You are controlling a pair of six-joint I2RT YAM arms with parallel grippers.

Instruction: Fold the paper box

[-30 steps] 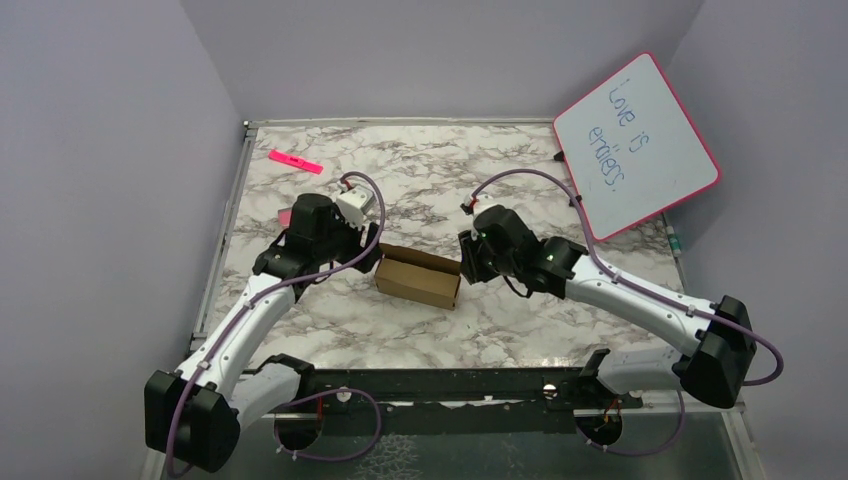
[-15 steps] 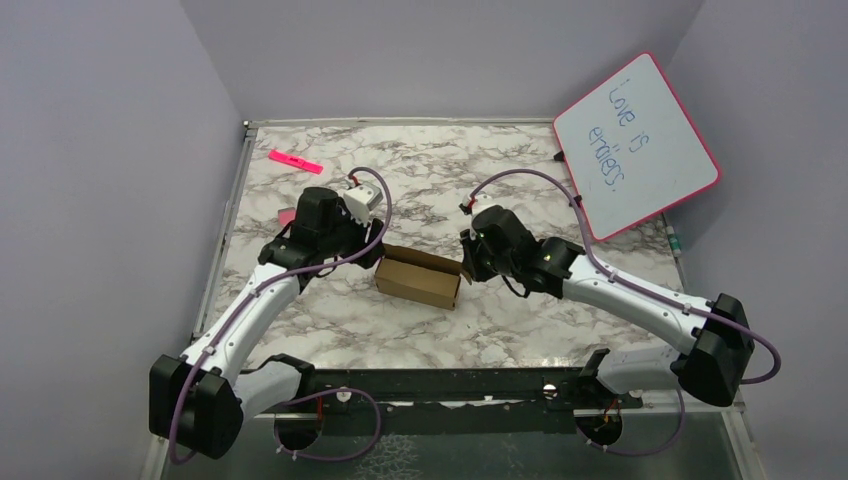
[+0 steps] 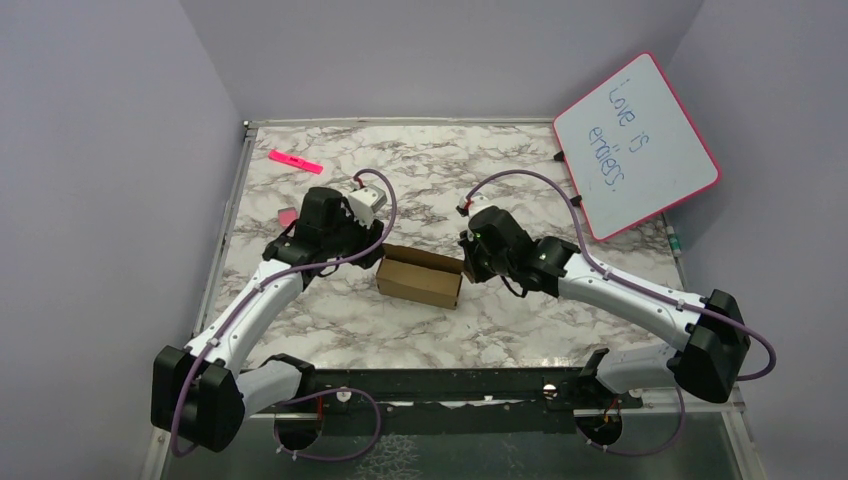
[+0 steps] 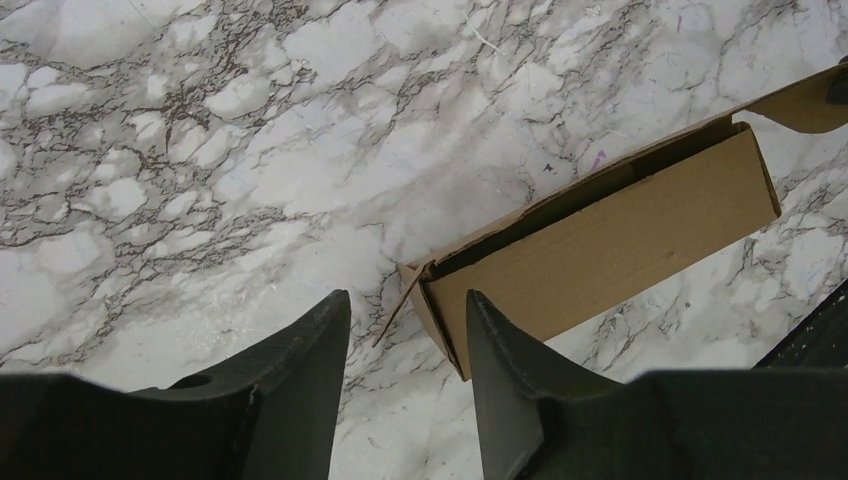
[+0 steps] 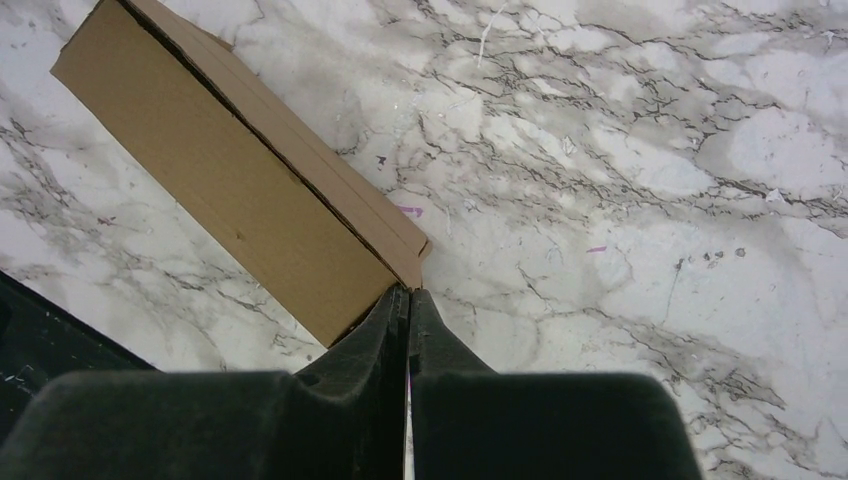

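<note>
The paper box [image 3: 420, 275] is a small brown cardboard box lying on the marble table [image 3: 330, 310] between the arms. My left gripper [image 3: 372, 256] is open at its left end. In the left wrist view the gripper [image 4: 408, 300] has its tips either side of the box's [image 4: 610, 235] end corner, where a loose flap [image 4: 400, 305] sticks out. My right gripper [image 3: 466, 265] is shut at the box's right end. In the right wrist view its closed tips [image 5: 408, 292] touch the end corner of the box [image 5: 240, 190], with the box's end flap between them.
A pink-framed whiteboard [image 3: 635, 145] leans at the back right. A pink marker [image 3: 295, 160] lies at the back left, and a small pink item [image 3: 285, 215] sits behind the left arm. Walls close in the left, back and right sides.
My left arm has swung slightly to the right, closer to the box's left end. The right gripper has edged a little left against the box. The box has barely moved.
</note>
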